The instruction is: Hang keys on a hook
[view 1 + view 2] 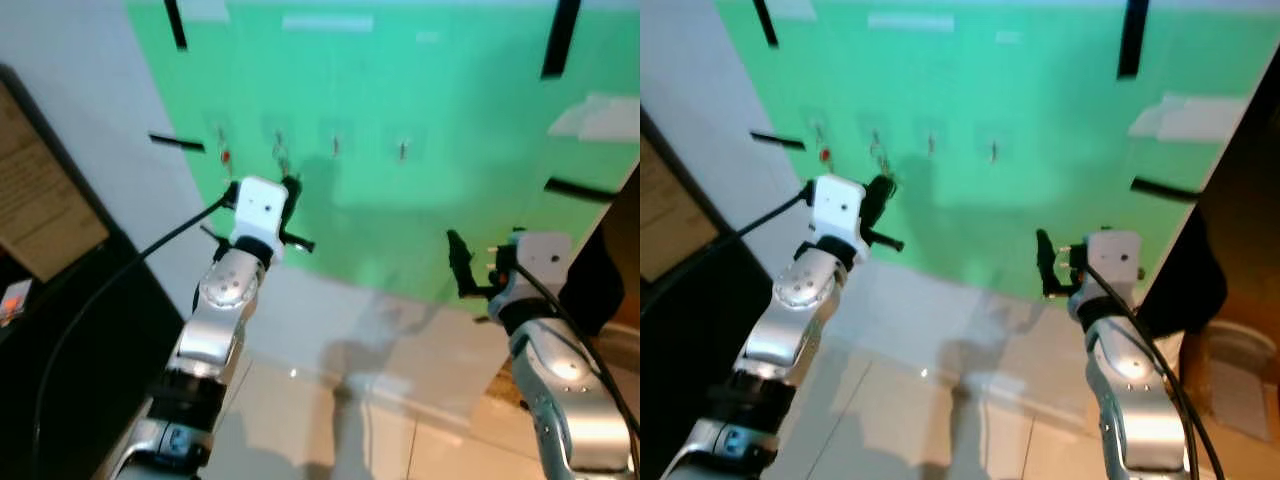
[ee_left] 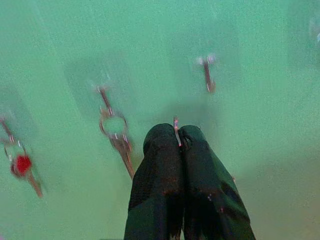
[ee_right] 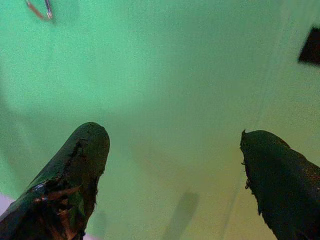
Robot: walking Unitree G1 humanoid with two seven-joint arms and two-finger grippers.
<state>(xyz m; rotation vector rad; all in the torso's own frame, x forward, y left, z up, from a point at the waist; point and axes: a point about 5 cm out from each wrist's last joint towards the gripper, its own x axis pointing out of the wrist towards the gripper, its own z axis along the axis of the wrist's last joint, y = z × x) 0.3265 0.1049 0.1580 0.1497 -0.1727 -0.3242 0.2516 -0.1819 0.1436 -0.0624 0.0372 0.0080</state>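
Pinches what looks like the keys [image 2: 176, 128], seen as just a thin metal sliver, edge-on, between the pressed-together fingertips of the left gripper [image 2: 179, 136], close to the green board [image 1: 450, 100] and just below its row of hooks. Cannot tell from the blurred wrist view whether that sliver is ring or key blade. Leaves one bare hook [image 2: 207, 77] just above the fingertips. Finds the neighbouring hooks taken: a ringed set [image 2: 117, 136] beside the fingers, and a red-tagged set [image 2: 21, 164] further toward the robot's left. Judging by the hung sets, expects light, stiff metal, slippery against the black pads and apt to swing or twist on a loose ring. Suggests holding by the flat of a key or low on the ring, so that the ring's open loop stays clear to pass over the hook tip. Risks a dropped set if the pinch is eased before the ring is seated. Holds the right gripper [image 3: 175, 137] with its fingers spread wide on nothing, facing bare board lower down and well apart from the hooks. Frames the board with black tape strips [image 1: 560, 40] and pale wall [image 1: 90, 100] to the left.
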